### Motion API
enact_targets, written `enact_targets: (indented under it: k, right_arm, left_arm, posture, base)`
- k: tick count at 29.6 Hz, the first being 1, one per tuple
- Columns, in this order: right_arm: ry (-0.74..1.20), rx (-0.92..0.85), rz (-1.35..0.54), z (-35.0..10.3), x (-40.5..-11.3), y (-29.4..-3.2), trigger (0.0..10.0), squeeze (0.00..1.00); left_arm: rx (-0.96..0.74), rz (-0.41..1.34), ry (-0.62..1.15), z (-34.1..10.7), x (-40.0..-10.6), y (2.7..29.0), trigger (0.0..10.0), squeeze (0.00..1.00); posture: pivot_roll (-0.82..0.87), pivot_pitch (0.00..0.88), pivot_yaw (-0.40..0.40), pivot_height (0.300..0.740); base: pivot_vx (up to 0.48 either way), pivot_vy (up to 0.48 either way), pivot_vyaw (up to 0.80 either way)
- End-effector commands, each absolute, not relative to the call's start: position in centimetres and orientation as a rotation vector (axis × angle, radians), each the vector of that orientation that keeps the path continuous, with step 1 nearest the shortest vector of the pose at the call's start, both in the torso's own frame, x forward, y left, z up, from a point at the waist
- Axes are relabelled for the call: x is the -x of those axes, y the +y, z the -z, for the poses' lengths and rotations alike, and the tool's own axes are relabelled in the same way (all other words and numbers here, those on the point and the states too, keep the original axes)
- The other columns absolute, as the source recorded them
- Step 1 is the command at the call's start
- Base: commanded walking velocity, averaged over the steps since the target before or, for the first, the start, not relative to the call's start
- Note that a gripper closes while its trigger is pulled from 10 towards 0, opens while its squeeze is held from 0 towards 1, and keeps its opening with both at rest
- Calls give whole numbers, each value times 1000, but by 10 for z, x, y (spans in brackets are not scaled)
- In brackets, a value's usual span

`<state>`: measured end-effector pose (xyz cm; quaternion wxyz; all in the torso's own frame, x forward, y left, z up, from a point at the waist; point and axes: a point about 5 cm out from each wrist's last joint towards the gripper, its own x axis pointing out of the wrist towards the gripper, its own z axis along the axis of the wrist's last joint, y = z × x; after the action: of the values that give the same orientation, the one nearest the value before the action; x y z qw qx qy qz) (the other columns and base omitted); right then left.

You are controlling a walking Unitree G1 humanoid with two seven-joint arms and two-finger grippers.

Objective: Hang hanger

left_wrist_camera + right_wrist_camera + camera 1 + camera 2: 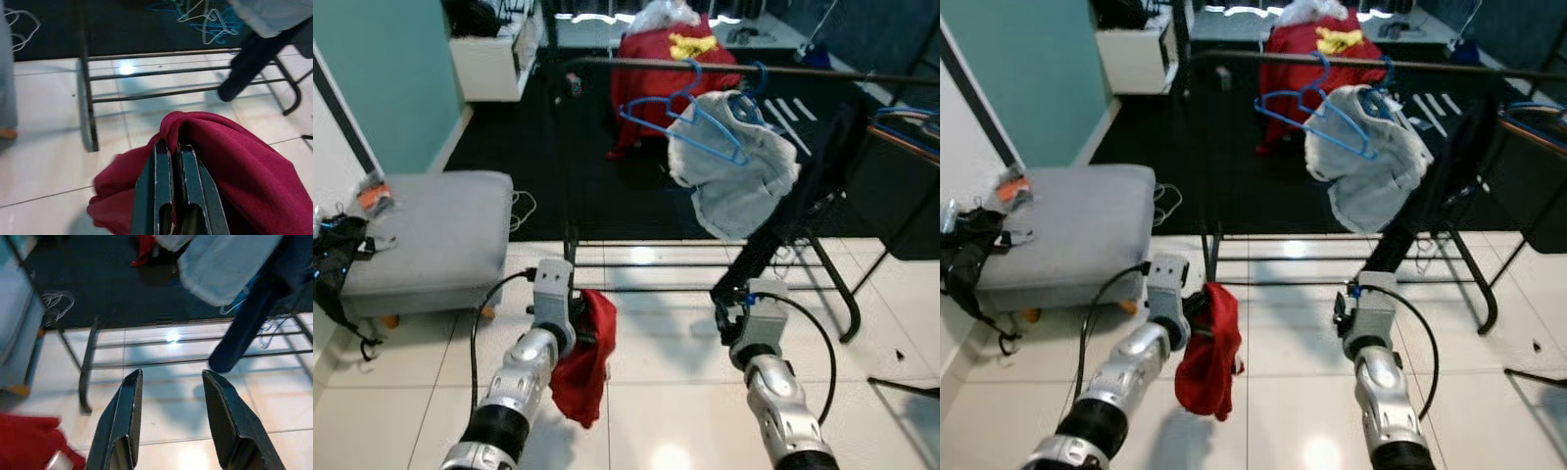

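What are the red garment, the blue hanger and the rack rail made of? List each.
Red garment: soft woven fabric, matte, draping in folds from the left hand.
Blue hanger: thin wire, probably coated, slightly glossy.
Rack rail: dark metal tube, apparently painted.

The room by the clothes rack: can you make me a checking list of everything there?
Surface: shiny white tile floor, dark carpet beyond.
Job's things: black rack with blue hangers, one carrying a grey garment.
Clutter: red pile behind the rack; loose hangers on the carpet.
Grippers: left gripper shut on red cloth; right gripper open, holding nothing.
Cables: black wrist cables; white cord by the grey ottoman.
Surroundings: teal wall, white cabinet.
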<state>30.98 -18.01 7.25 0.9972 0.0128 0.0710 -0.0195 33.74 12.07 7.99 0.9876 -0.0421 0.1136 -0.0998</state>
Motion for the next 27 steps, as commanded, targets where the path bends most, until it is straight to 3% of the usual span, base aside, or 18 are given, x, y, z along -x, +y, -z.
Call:
enact_targets:
  k: [1,23,27]
  right_arm:
    - [169,-26,38,-67,-307,-180,10000,0]
    - [180,-15,27,-65,-305,-180,10000,0]
    - [176,-14,20,-67,-307,-178,10000,0]
  left_arm:
    - [77,169,254,-76,-336,130,10000,0]
    - [37,178,228,-78,-336,125,10000,0]
    - [-4,217,238,-77,-335,121,10000,0]
  posture:
    - [-30,119,-10,740]
    - [-26,105,-21,740]
    - [-29,106,-20,740]
  base:
    - [0,0,0]
    - [0,0,0]
    - [0,-480,0]
